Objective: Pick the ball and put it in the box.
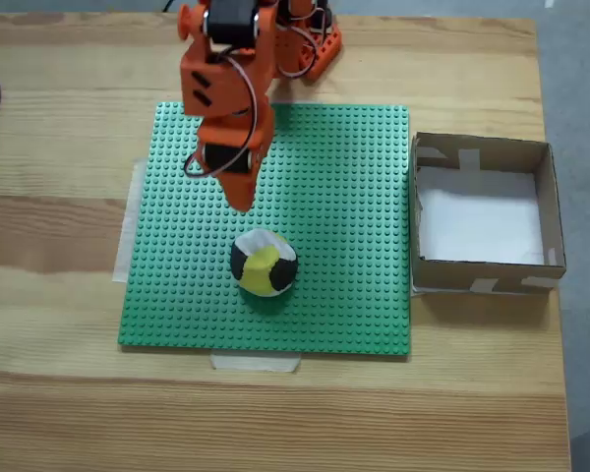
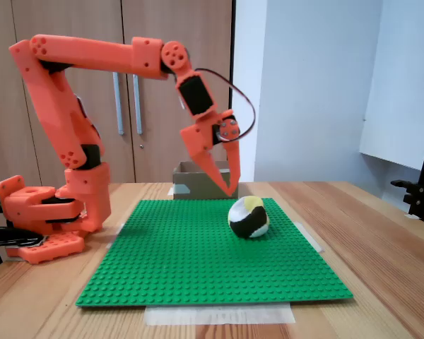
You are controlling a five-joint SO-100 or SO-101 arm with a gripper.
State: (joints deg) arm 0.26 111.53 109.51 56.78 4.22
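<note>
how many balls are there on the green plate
1. The ball sits on the green plate, near its front middle in the top-down fixed view, just past the pincer tips. The box looks empty.

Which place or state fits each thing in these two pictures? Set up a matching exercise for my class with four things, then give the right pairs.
Things:
1. ball
2. box
3. green baseplate
4. gripper

Places or states:
A. taped flat to the wooden table
B. fingers pointing down, holding nothing
C. resting on the studs
D. beside the plate's edge, nothing in it

Pairs: 1-C, 2-D, 3-A, 4-B
</note>
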